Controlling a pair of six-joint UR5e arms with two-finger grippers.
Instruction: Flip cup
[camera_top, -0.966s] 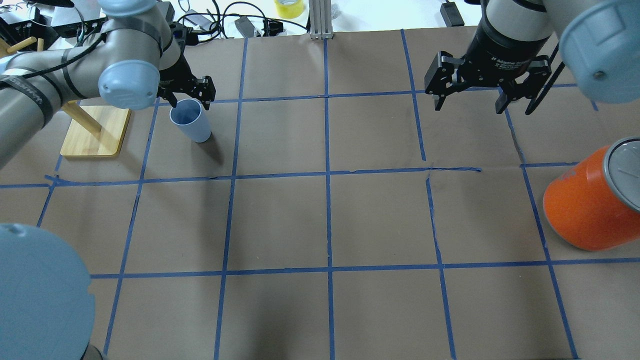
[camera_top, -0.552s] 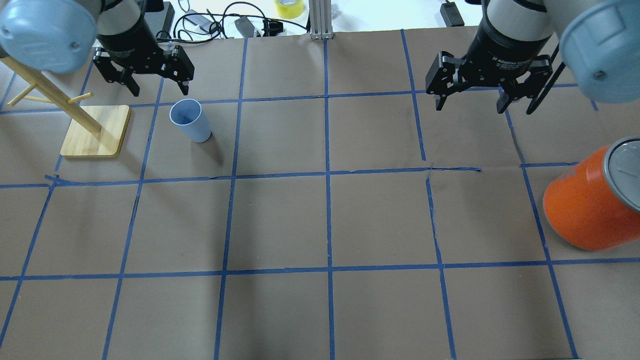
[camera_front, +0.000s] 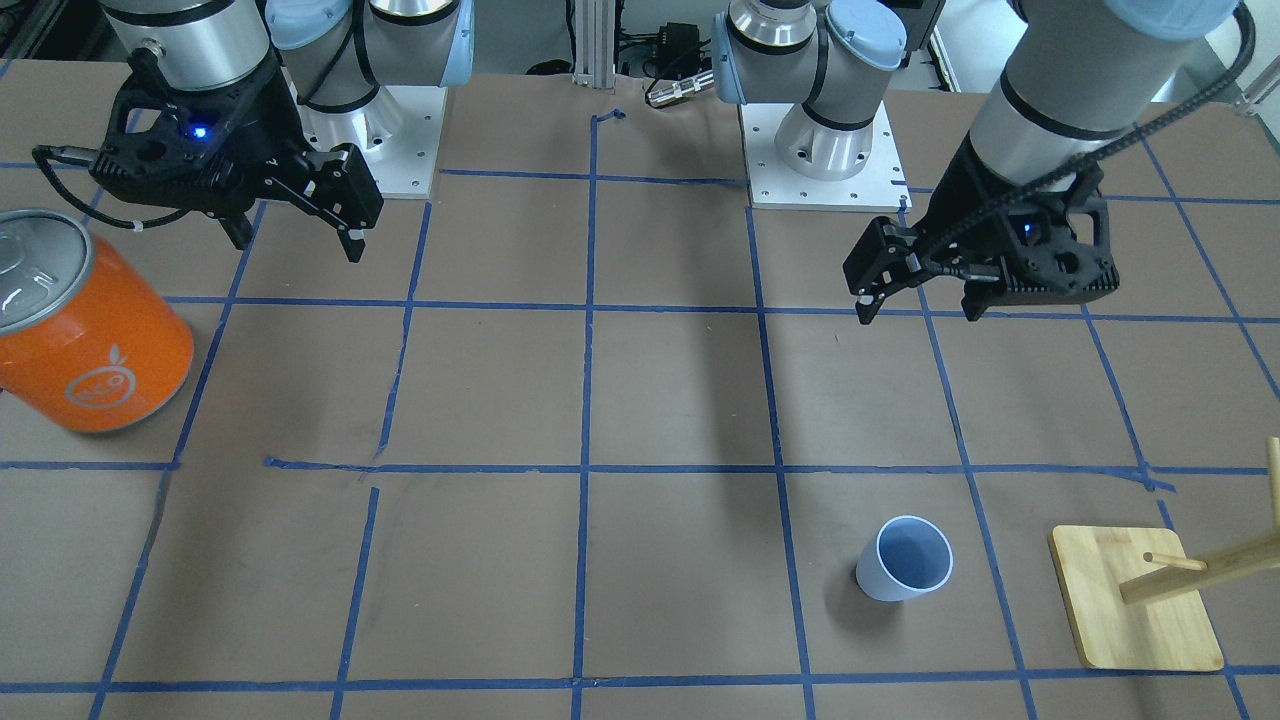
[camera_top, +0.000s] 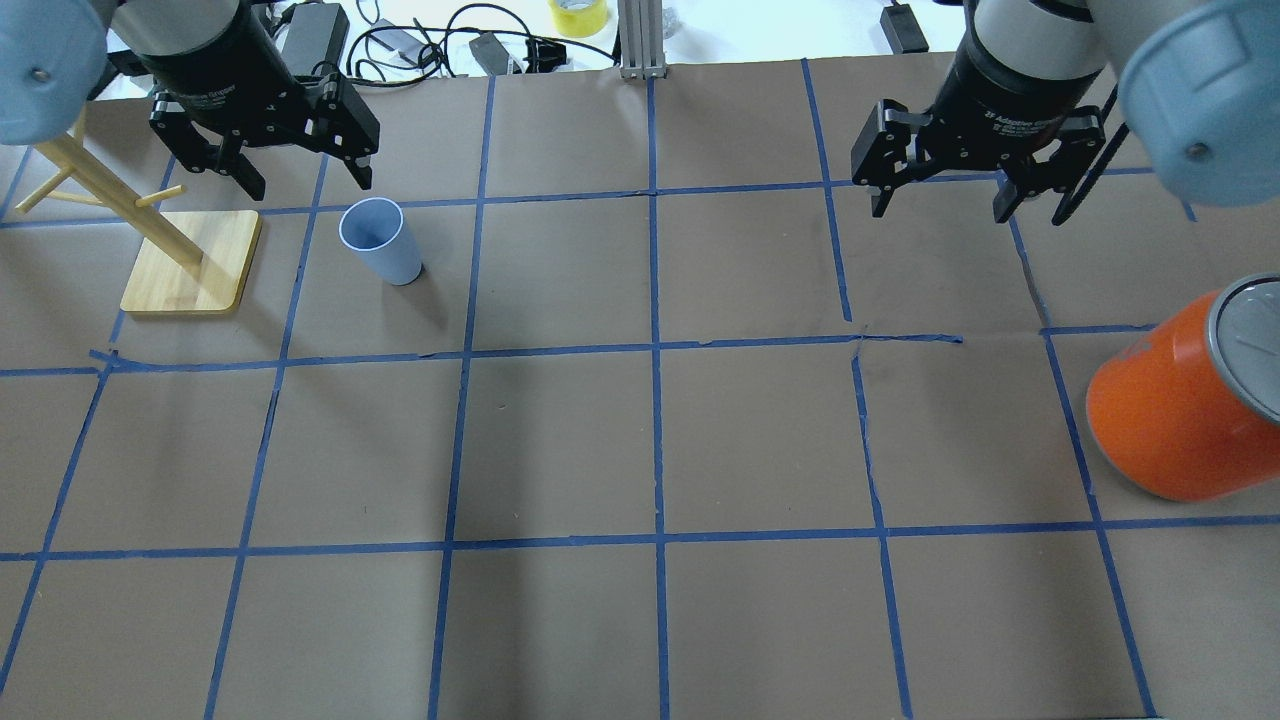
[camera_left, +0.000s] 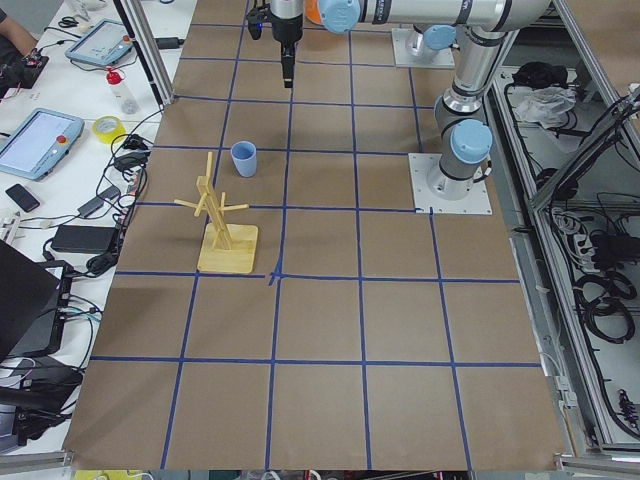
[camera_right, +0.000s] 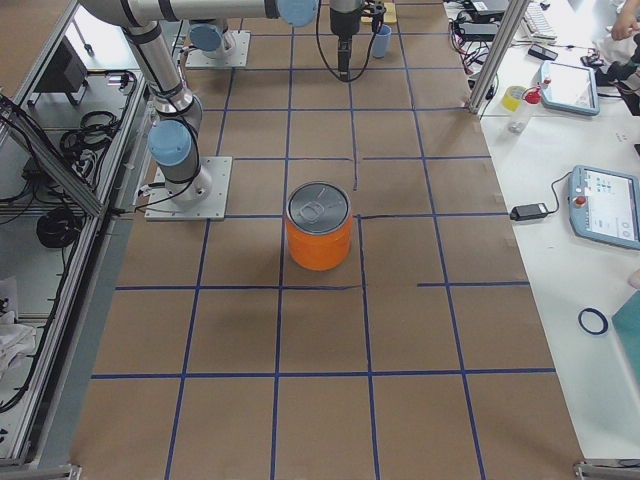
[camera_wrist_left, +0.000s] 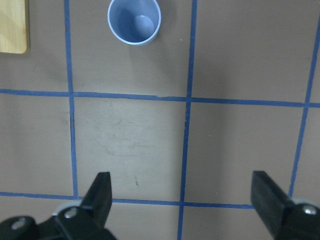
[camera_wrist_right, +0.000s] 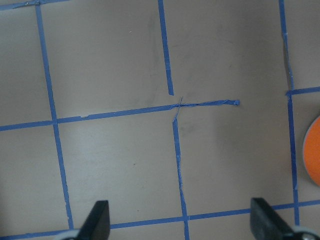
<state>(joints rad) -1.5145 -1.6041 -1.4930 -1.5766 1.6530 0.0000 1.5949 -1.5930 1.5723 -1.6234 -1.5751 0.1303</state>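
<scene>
Left gripper (camera_top: 311, 187): spread wide with nothing between its fingers, hanging above the table on the far side of the cup, apart from it
Right gripper (camera_top: 940, 213): also spread wide and empty, raised over bare table well away from the cup
Cup (camera_top: 382, 243): small pale lavender-blue tapered plastic tumbler, standing on its narrow base with the mouth up, free of both grippers, in the far left part of the grid
Likely handling: light, stiff and thin-walled, so it probably tips or skids at a slight nudge; the smooth tapered wall could slide out of a squeeze towards the narrow end
Where to hold: across the wall about halfway up, or one finger inside and one outside the rim; a gentle squeeze should do
Nearest neighbour: pale wooden peg rack on a square board (camera_top: 190, 262), just beside the cup on its left, close enough to crowd a swing
Far side: large orange can with a silver lid (camera_top: 1170, 420), well apart
Surface: brown paper table cover with a blue tape grid (camera_top: 560, 440)
</scene>
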